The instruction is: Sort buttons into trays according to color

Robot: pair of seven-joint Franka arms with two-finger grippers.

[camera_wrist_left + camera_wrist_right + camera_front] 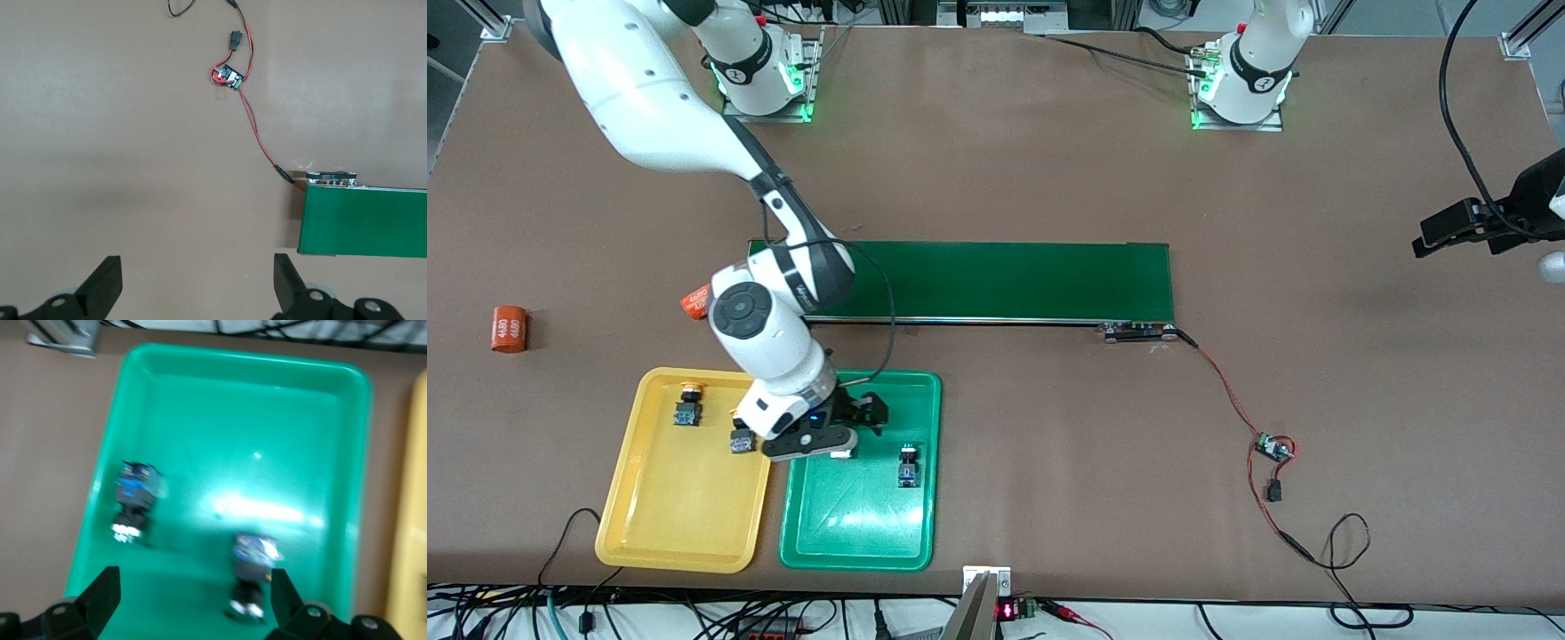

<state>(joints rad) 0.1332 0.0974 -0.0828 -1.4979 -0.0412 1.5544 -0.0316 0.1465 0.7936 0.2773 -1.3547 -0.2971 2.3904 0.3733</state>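
As right claw [190, 597] moves wide open over green tray [925, 533], holding nothing, drop step looks done. Two buttons lie in green tray: one [252, 570] right under claw, one [908, 464] beside it. Two more [687, 404] in yellow tray [631, 533]. Left claw [197, 283] waits, open, empty, over bench [1049, 160]. Next: swing right claw over to yellow tray.

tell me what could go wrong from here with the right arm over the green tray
1. The right gripper is moving open well above the green tray, with a button lying below its fingers; dipping too low might drag or tip it.
2. A second button lies in the same tray near one wall, so a low sideways swing could knock it.
3. One button in the yellow tray lies close to the rim beside the gripper and could get bumped.
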